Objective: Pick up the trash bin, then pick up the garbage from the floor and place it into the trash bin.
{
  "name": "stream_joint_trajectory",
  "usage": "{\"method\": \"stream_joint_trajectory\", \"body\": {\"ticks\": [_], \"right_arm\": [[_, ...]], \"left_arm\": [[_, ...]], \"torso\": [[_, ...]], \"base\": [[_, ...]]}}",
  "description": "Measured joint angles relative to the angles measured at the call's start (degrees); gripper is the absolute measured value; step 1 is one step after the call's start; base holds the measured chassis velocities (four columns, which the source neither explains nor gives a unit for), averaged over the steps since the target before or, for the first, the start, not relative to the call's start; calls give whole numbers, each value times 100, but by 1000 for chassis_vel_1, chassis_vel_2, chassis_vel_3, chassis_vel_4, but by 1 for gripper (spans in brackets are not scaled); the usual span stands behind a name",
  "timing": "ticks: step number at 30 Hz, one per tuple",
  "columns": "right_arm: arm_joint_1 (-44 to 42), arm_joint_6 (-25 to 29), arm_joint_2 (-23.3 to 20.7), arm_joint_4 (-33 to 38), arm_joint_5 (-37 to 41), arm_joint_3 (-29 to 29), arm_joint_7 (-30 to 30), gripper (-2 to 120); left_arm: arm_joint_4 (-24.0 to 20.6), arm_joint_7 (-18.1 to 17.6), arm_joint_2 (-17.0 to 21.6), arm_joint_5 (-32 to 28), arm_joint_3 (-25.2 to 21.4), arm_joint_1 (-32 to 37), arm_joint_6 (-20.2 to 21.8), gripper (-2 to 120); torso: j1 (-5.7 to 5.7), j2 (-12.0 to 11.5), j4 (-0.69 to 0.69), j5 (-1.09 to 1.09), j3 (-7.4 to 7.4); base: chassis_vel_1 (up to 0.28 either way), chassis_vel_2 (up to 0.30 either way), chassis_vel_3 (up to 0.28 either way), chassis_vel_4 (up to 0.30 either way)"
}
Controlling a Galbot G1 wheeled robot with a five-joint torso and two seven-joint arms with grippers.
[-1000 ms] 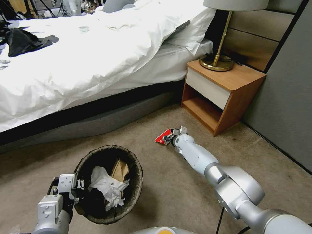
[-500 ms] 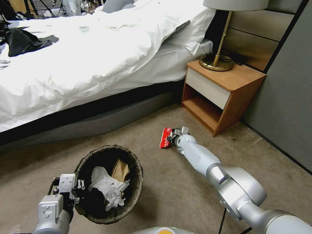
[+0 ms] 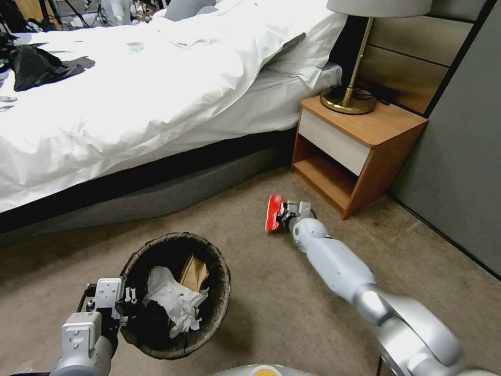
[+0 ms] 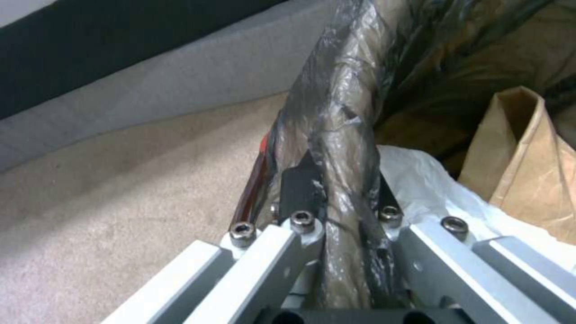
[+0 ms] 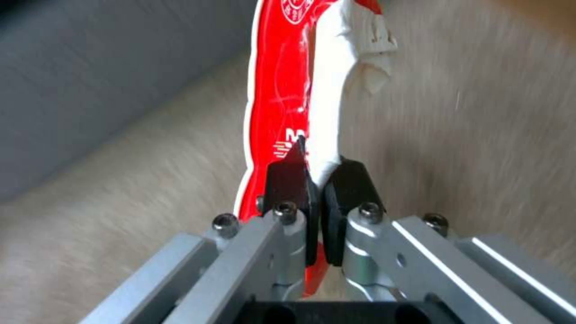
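The right tool (image 5: 317, 180) pinches a red-and-white snack packet (image 5: 288, 90) between its black pads (image 5: 288, 189), jaws closed tight on its edge, the packet standing upright over beige carpet (image 5: 480, 135).

Quick count of what's around. One bin (image 3: 209, 313), with a dark liner over its rim. Inside it, two bits of trash: one crumpled white tissue (image 3: 172, 303) and one piece of brown paper (image 3: 194, 272). One red-and-white packet (image 3: 273, 212) outside the bin. Two grippers: the left one (image 4: 336, 189) and the right one (image 5: 317, 180), so two arms. Furniture-wise, one bed (image 3: 156, 94), one nightstand (image 3: 360, 151) with one drawer front and one open shelf under it, and one lamp (image 3: 360, 57) on top. On the bed there's one black cloth (image 3: 36, 65) and one small clear thing (image 3: 134, 47), can't tell what.
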Motion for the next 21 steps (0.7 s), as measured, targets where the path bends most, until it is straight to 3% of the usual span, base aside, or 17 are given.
{"method": "stream_joint_trajectory", "body": {"ticks": [1, 4, 5, 7, 9, 11, 12, 14, 17, 19, 21], "right_arm": [[0, 0, 0, 0, 0, 0, 0, 0], [-273, -231, -296, 1156, -31, 187, 65, 0], [-273, -231, -296, 1156, -31, 187, 65, 0], [-515, -334, -580, 2056, -48, 250, 141, 0], [-579, -368, -653, 2253, -29, 268, 151, 0], [-854, -526, -985, 3053, 129, 298, 161, 0], [-854, -526, -985, 3053, 129, 298, 161, 0], [-1143, -693, -1453, 3884, 351, 295, 156, 0], [-1165, -705, -1490, 3948, 367, 293, 154, 0], [-1554, -921, -2088, 5014, 689, 236, 134, 0], [-1605, -961, -2177, 5210, 750, 223, 134, 0]], "left_arm": [[0, 0, 0, 0, 0, 0, 0, 1], [0, 0, 19, -14, 24, -38, 7, 1], [0, 0, 19, -14, 24, -38, 7, 1], [0, 0, 44, -30, 40, -80, 12, 1], [0, -1, 51, -34, 41, -89, 14, 1], [0, -4, 76, -60, 37, -109, 23, 1], [0, -4, 76, -60, 37, -109, 23, 1], [0, -11, 87, -86, 30, -122, 35, 1], [0, -13, 87, -89, 29, -122, 37, 1], [0, -23, 89, -131, 29, -131, 70, 1], [0, -25, 89, -135, 29, -133, 75, 1]], "torso": [[0, 0, 0, 0, 0], [0, 0, 0, -4, -1], [0, 0, 0, -4, -1], [0, 0, 0, -3, -1], [0, 0, 1, -3, -1], [0, 0, 1, -1, 0], [0, 0, 1, -1, 0], [0, 0, -1, -2, -1], [0, 0, -1, -2, -1], [0, 0, -3, 2, -1], [0, 0, -1, -1, -1]], "base": [[0, 0, 0, 0], [0, 0, 0, 0], [0, 0, 0, 0], [0, 0, 0, 0], [0, 0, 0, 0], [0, 0, 0, 0], [0, 0, 0, 0], [0, 0, 0, 0], [0, 0, 0, 0], [0, 0, 0, 0], [0, 0, 0, 0]]}}
